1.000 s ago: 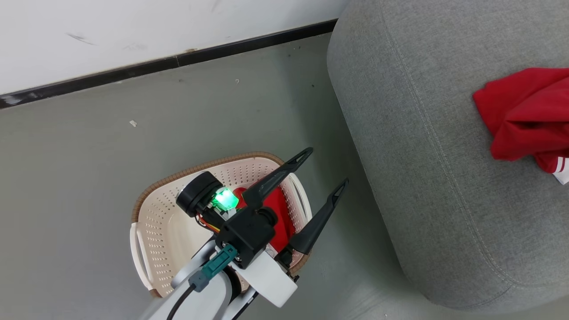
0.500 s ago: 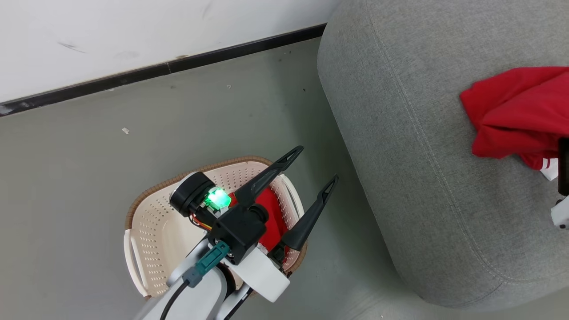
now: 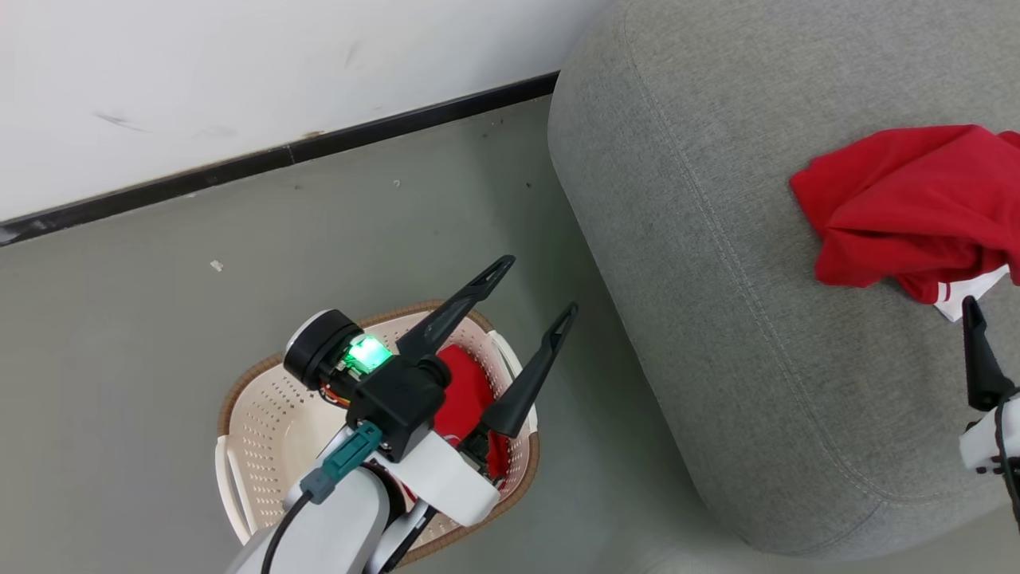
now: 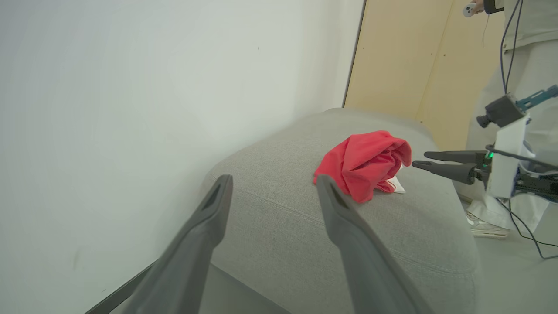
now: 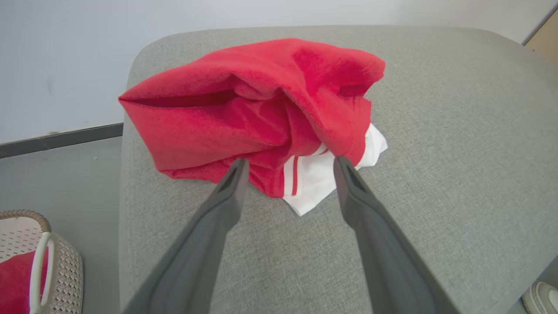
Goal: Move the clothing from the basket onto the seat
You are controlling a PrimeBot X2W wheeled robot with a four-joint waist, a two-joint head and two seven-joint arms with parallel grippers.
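My left pincer (image 3: 542, 283) hangs with its two dark fingers spread and nothing between them, above the cream basket (image 3: 253, 434). In the head view its tips show past the brown rim, pointing toward the seat (image 3: 717, 319). Under my wrist, a red garment (image 3: 462, 387) lies inside the basket against the wall nearest the seat. The basket stands on the grey floor (image 3: 159, 319), close to the seat's rounded corner but apart from it. My right pincer (image 5: 290, 161) is likewise spread and empty, low over the seat top, its tips just beside the near edge of a second red garment (image 5: 261, 104). That garment sits crumpled on the seat, back from the corner, with a white, red-striped trim poking out beneath it toward my fingers. Past the seat's far side, in the left wrist view, a person (image 4: 527, 61) stands by a tan panel (image 4: 392, 56).
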